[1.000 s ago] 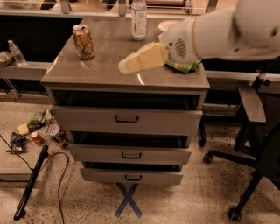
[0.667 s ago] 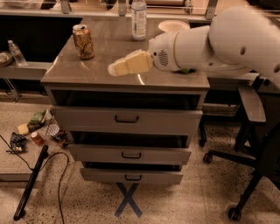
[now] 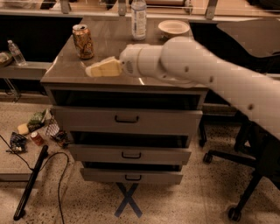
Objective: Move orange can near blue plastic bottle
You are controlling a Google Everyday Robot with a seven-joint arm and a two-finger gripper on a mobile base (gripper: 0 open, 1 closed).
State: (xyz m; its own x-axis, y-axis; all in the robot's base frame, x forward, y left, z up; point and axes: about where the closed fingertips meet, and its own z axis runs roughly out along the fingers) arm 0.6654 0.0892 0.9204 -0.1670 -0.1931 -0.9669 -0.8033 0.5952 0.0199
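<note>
End effector point(image 3: 90, 71) near orange can point(image 3: 83, 41) — grip unclear, blue plastic bottle point(image 3: 138, 19) farther back

This looks like an office-style robot test space: the gripper point(image 3: 90, 71) hovers over the front left of a grey metal drawer cabinet point(image 3: 127, 119), with three handled drawers point(image 3: 129, 153) stacked beneath it. Far below the gripper a blue tape X point(image 3: 128, 200) marks the speckled hard floor point(image 3: 205, 197). Down to its left lie scattered litter point(image 3: 38, 127) and a black cable point(image 3: 62, 175); low to its right stands a wheeled office chair point(image 3: 251, 192), and beyond it runs a long counter point(image 3: 39, 6)
</note>
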